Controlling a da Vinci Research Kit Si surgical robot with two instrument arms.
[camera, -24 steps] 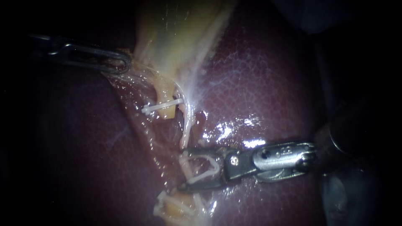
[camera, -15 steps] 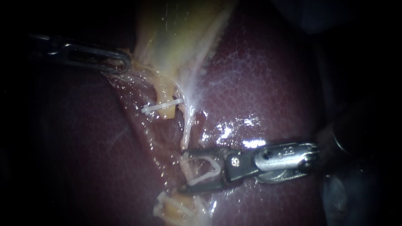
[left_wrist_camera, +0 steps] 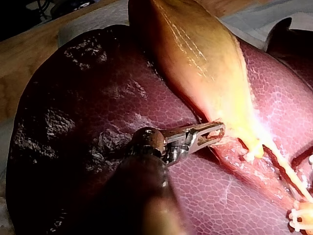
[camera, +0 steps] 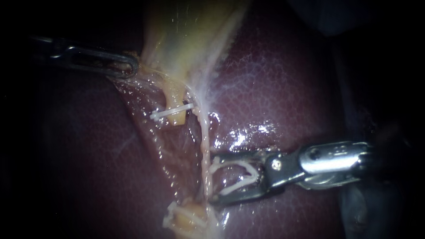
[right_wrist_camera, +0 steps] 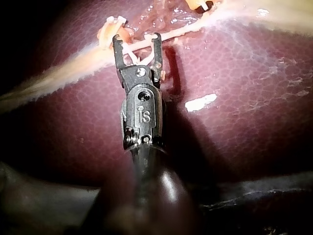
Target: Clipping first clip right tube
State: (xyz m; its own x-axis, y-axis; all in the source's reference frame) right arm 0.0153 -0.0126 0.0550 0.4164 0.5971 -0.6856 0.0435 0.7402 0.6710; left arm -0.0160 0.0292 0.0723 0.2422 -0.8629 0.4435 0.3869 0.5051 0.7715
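my right instrument (camera: 212,178) grasps an open clip (camera: 232,162) in its hand; the right tube (camera: 205,148) runs crosswise at its tips. left instrument (camera: 132,66), hand clenched, grips the gallbladder (camera: 190,40).

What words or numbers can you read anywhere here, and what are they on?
Liver, gallbladder, tube: no text.
Clip loaded in the right instrument: no text.
Right instrument's metal joint, right wrist view: one small stamped mark, not read out here.
Left instrument: no text can be made out.
No labels, brands or signs anywhere else.
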